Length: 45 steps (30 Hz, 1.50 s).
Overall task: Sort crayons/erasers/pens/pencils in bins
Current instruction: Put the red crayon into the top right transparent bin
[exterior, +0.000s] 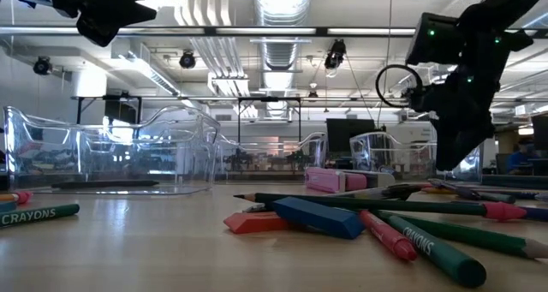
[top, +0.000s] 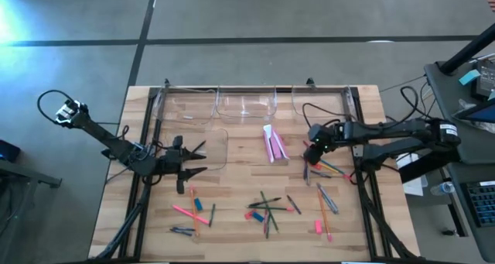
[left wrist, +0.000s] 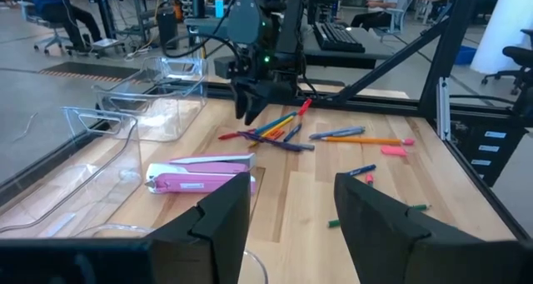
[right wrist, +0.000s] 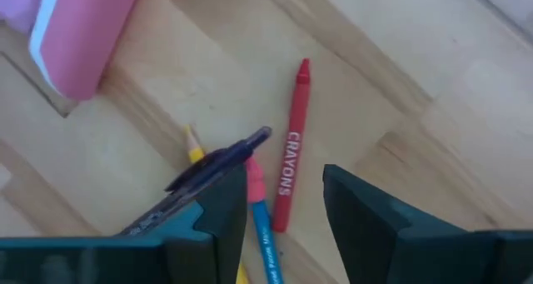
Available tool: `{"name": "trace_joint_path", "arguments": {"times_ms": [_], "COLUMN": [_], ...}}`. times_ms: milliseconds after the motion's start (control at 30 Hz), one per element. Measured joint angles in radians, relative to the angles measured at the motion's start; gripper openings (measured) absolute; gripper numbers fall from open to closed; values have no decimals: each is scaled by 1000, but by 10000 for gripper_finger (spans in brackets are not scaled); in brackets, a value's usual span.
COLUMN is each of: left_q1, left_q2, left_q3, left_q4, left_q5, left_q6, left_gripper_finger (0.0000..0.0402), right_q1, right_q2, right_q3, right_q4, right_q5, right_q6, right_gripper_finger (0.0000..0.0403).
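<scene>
- Right gripper (top: 312, 154) hovers low over a loose bundle of sticks right of table centre; fingers stand apart, nothing held between them.
- Directly below its fingers in the right wrist view: a red crayon (right wrist: 291, 177), with a blue stick (right wrist: 265, 234) and a dark pen (right wrist: 212, 171) crossing just beside it.
- Left gripper (top: 193, 162) waits over the left side of the table, jaws apart, empty.
- Bins (top: 246, 105) sit in a row along the far edge; they look empty save for a dark stick in one at the left.
- Pink box (top: 273, 144) lies near table centre, between the bins and the near scatter.
- Erasers: a blue one (exterior: 318, 217) lying across a red one (exterior: 261, 223) in the near pile; a pink one (top: 318, 227) lies apart at the near right.
- Judgement: a pick step is in hand, early in the sort, since most items lie on the table.
- Next move calls for settling the fingers around a single stick, probably the red crayon, without catching its neighbours.
</scene>
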Motion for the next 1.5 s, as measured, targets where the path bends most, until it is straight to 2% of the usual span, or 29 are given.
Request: {"name": "trace_joint_path", "arguments": {"times_ms": [367, 633, 1133, 1267, 1500], "left_q1": [0, 0, 0, 0, 0], "left_q2": [0, 0, 0, 0, 0], "left_q3": [0, 0, 0, 0, 0], "left_q4": [1, 1, 1, 1, 0], "left_q5": [0, 0, 0, 0, 0], "left_q6": [0, 0, 0, 0, 0], "left_gripper_finger": [161, 161, 161, 161, 161], "right_q1": [4, 11, 11, 11, 10], "right_q2": [0, 10, 172, 179, 159], "right_q3": [-38, -54, -52, -52, -51], "right_q4": [5, 73, 108, 105, 79], "right_q5": [53, 73, 98, 95, 90], "right_q6": [-1, -20, -36, -37, -44], "right_gripper_finger": [144, 144, 132, 112, 36]}}
